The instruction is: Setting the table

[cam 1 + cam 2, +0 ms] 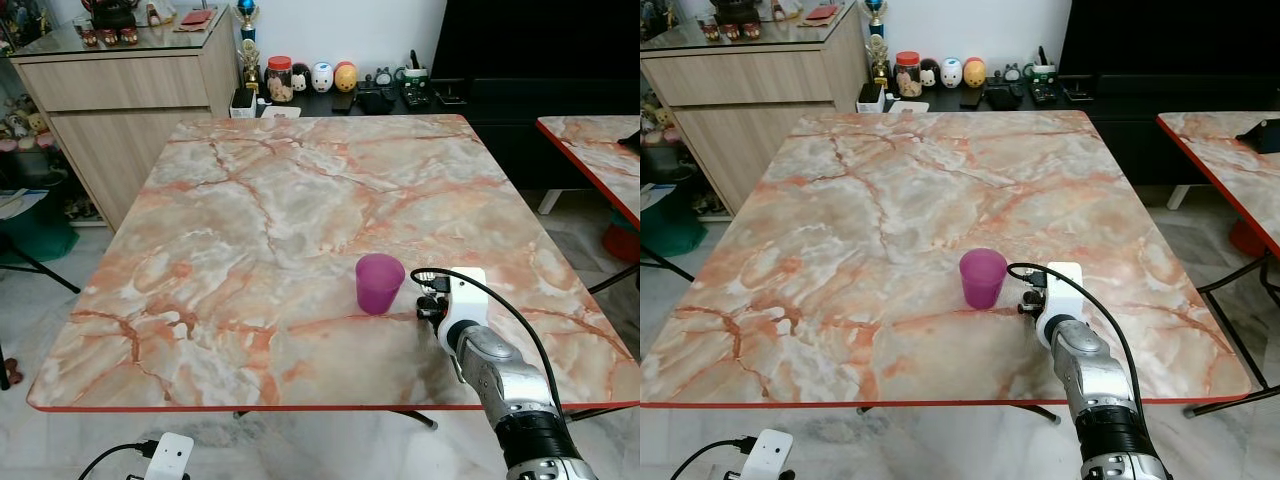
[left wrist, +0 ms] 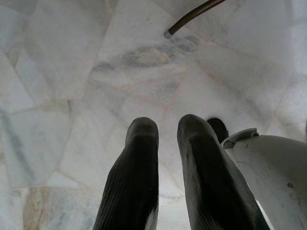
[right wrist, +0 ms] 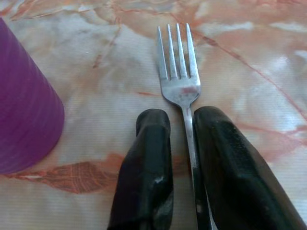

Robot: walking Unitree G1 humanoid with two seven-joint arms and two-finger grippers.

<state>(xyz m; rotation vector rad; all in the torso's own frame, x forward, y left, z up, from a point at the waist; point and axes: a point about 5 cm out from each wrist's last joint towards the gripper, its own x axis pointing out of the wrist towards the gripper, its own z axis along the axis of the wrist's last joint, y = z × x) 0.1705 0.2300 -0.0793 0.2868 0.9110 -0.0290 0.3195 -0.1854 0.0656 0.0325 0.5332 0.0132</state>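
Observation:
A translucent purple cup (image 1: 379, 282) stands upright on the marble-patterned table (image 1: 250, 200), toward the near right. My right gripper (image 1: 1028, 298) rests low on the tabletop just to the right of the cup. Its wrist view has it (image 3: 182, 117) open around the handle of a metal fork (image 3: 178, 72). The tines point away from me, flat over the table, with the cup (image 3: 24, 110) close beside them. My left gripper (image 2: 168, 127) hangs idle below the table's near edge over pale floor tiles, its fingers close together and holding nothing.
A wooden sideboard (image 1: 110, 90) stands at the back left. A low dark shelf with jars and figurines (image 1: 320, 78) runs behind the table. A second marble table (image 1: 600, 150) stands to the right. A chair leg (image 1: 40, 268) shows on the left.

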